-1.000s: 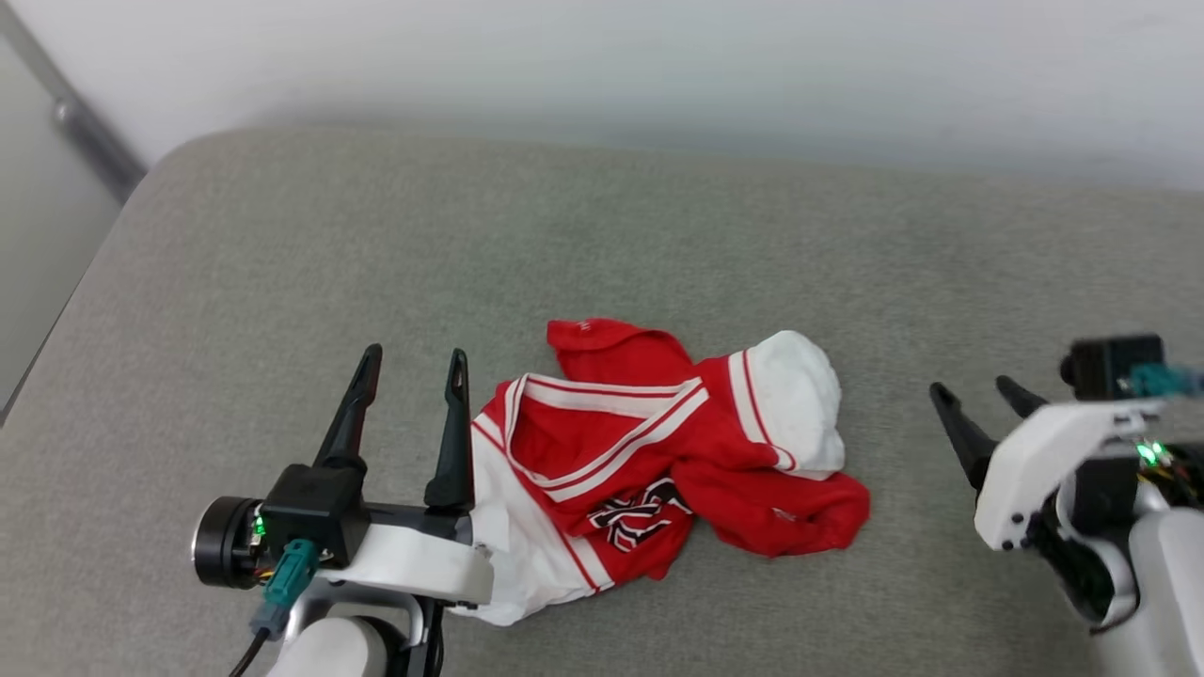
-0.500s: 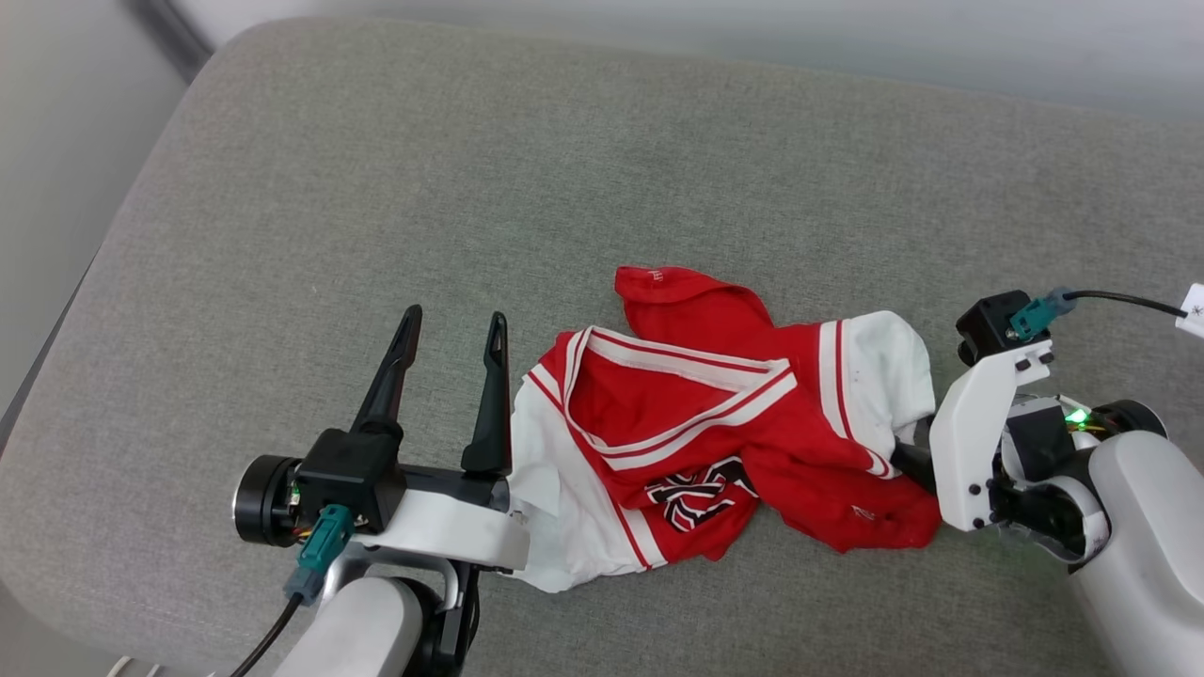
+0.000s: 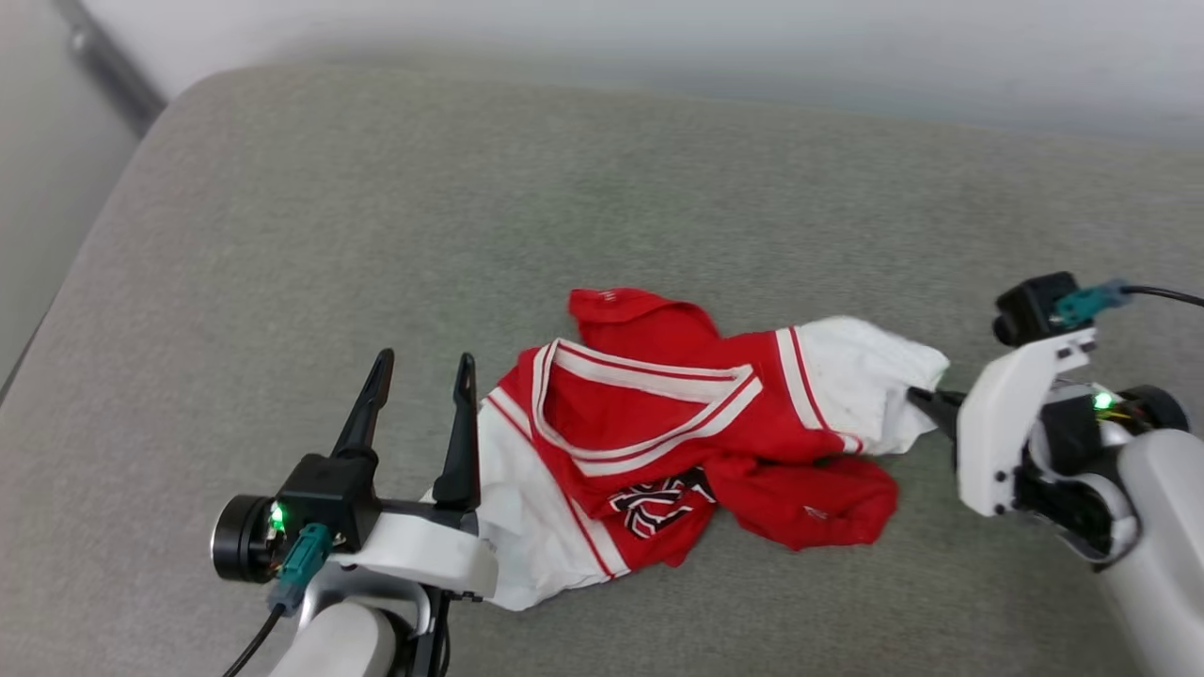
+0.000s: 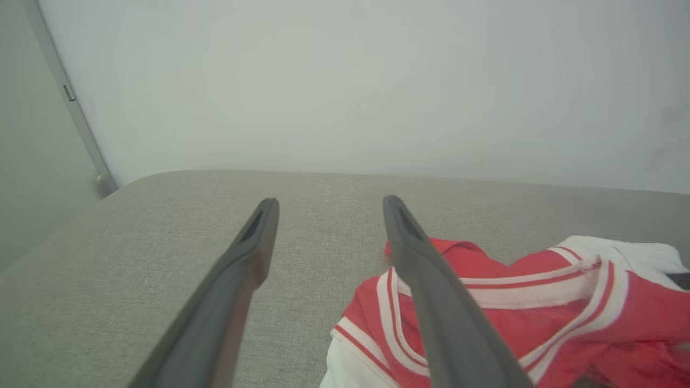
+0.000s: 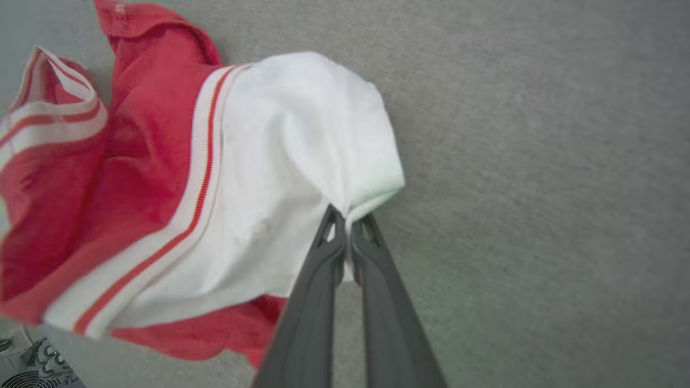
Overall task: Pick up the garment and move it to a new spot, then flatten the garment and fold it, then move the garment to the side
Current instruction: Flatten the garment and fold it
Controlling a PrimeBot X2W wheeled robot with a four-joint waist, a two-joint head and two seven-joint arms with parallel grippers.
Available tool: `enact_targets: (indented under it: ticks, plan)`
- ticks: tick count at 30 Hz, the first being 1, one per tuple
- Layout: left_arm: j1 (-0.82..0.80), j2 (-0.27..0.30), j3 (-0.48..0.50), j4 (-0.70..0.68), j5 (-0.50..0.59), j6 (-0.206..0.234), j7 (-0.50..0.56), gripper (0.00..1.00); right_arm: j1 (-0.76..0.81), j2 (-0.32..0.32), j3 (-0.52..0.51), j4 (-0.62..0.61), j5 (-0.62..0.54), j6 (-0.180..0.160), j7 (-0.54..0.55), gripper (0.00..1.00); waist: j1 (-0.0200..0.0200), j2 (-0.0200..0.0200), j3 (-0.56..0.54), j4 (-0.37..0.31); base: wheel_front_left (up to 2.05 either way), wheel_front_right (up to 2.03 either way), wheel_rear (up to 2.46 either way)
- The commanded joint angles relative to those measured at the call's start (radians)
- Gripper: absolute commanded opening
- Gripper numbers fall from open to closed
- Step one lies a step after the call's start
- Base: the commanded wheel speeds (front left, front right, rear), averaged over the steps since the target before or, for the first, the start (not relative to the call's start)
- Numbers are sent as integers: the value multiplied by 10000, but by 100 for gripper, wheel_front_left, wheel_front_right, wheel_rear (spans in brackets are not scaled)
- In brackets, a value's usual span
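Slippage is my worry. From the head view, the red jersey-style shirt with white sleeves [image 3: 658,442] lies on the grey fabric cushion [image 3: 376,216], just right of the left gripper [image 3: 423,359], whose forearm sits low, fingers pointing away. The right gripper [image 3: 920,397] points in sideways, wrist raised, tips at the shirt's nearest sleeve. Left wrist view: fingers wide apart, empty, shirt beside the right one. Right wrist view: fingers pinched together on a thin fold of white sleeve [image 5: 302,161]; so small a bite could pull free when lifted.
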State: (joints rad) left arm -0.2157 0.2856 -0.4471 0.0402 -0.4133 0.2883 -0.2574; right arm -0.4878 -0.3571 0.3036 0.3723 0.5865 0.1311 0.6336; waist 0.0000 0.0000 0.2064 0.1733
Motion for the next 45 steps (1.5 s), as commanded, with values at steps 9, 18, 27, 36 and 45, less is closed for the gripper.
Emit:
enact_targets:
  ticks: [9,18,27,36,45]
  plan:
    - [539,329,155,167,-299,85,273,100,2268,-154,-2321,-887,-529,-7,-162,0,0,0,-580,-1325,0,0,0]
    - [672,430,168,216,-466,59,413,100,4085,991,-3658,-647,-1196,-5,-860,100,0,0,-669,-1490,0,0,0]
    - [1053,799,426,187,-767,154,685,100,4339,1427,-4020,-1556,-1842,-5,-4259,100,0,0,-1186,-1586,0,0,0]
    - [625,1712,843,122,-1720,-358,2503,100,4549,1945,-3519,-3264,-2838,-5,-6086,100,0,0,-1321,-2003,0,0,0]
    - [173,2534,236,678,-3068,-1224,6310,100,4574,2210,-2927,-4545,-2888,-5,-6171,100,0,0,-394,-2634,0,0,0]
